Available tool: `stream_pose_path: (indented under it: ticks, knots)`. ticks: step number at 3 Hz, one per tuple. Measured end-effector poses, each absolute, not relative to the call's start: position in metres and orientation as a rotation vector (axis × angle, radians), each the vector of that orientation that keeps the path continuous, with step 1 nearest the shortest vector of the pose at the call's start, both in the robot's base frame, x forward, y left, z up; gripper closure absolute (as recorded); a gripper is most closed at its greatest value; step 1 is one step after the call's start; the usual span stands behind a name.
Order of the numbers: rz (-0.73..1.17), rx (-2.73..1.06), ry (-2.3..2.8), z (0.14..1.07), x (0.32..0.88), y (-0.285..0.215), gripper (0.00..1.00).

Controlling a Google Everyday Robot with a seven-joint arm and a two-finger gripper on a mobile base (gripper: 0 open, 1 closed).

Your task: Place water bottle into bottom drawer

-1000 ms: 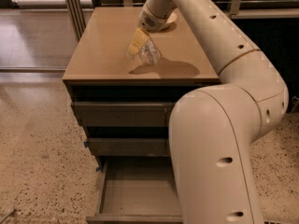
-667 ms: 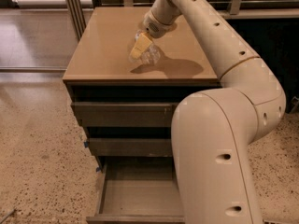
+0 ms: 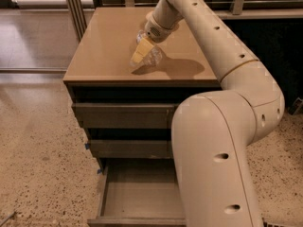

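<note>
1 hand [image 3: 140, 51] (angled down) at water bottle [image 3: 153, 56]

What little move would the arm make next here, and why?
Probably closing the gripper on the bottle. The tool is at the bottle on the cabinet top, and the bottom drawer stands open below. Gripping the bottle comes before carrying it down. Whether it is gripped yet, I cannot tell.

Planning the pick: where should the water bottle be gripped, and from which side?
Likely from above, across the crinkled body of the water bottle: it sits low on the cabinet top, sides free. The gripper hangs right at it, angled down.
</note>
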State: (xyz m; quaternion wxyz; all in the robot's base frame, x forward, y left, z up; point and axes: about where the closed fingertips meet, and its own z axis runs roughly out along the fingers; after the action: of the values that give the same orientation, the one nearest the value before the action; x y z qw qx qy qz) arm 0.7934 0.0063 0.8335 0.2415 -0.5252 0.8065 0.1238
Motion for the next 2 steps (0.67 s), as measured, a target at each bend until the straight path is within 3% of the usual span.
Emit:
stream_pose_path:
  ticks: [1,2]
  knots:
    - [0.409,-1.452,2.218,0.8182,0.7891,0.0056,0.0]
    - [0.419,-1.454,2.219,0.8163,0.7886,0.0061,0.14]
